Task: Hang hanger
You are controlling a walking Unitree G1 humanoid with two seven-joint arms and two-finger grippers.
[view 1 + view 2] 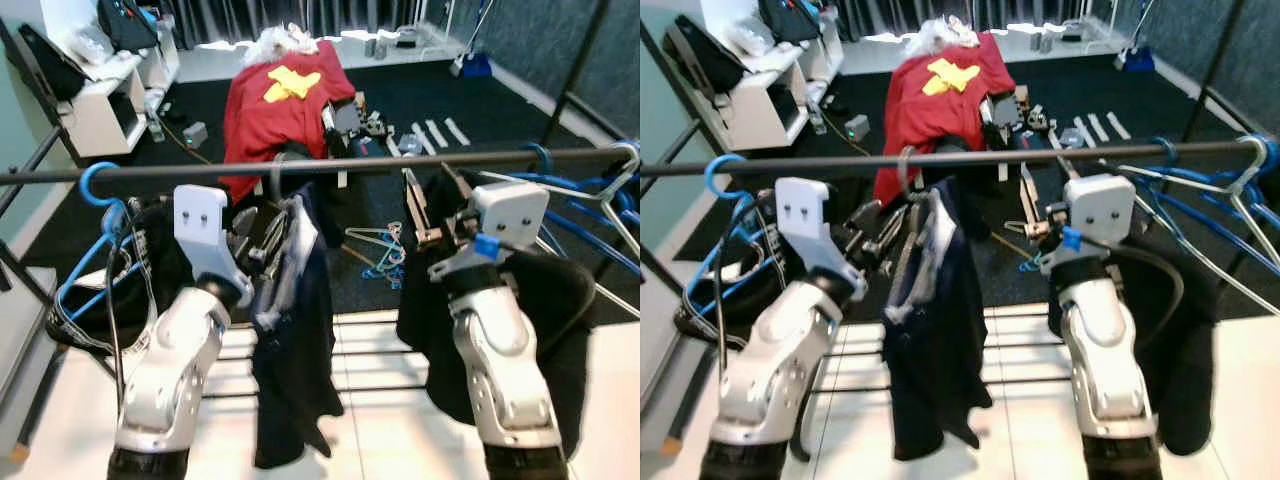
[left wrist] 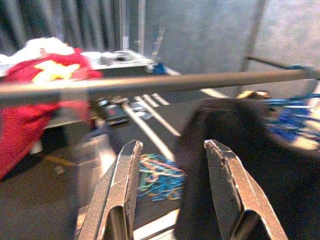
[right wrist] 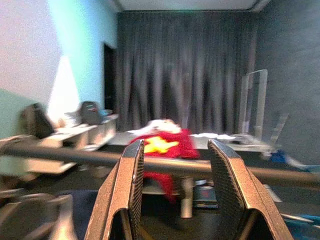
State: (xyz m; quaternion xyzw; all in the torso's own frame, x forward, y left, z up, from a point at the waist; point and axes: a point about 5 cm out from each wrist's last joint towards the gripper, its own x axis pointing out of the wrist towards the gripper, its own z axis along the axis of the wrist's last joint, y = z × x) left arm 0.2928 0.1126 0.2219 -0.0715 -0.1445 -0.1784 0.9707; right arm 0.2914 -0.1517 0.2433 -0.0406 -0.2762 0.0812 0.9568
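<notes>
A: What is the biggest thing in front of you?

B: You face a dark round metal rail (image 1: 300, 168) that runs left to right across the whole scene. Far behind it lies black carpet, with a red cloth bearing a yellow patch (image 1: 285, 95) draped over something.

A: And on the rail?

B: A dark garment with a pale lining (image 1: 290, 330) hangs limp from a hanger (image 1: 278, 178) hooked over the rail near its middle, between your two arms. A second black garment (image 1: 560, 320) hangs to the right, behind your right arm. Thin blue wire hangers (image 1: 590, 195) crowd the right end, and one blue hook (image 1: 95, 180) sits at the left end.

A: How are your arms posed?

B: Both silver forearms rise from the near edge, smooth and rounded, wrists bent forward toward the rail. Your left gripper (image 2: 170, 170) stands just left of the hung garment, pointing at the rail, its two long textured fingers parted with nothing between them. Your right gripper (image 3: 172, 175) sits just below the rail on the right, also spread wide and empty, fingers framing the bar.

A: Anything small?

B: A tangle of coloured hangers (image 1: 380, 255) lies on the carpet beyond the rail
</notes>
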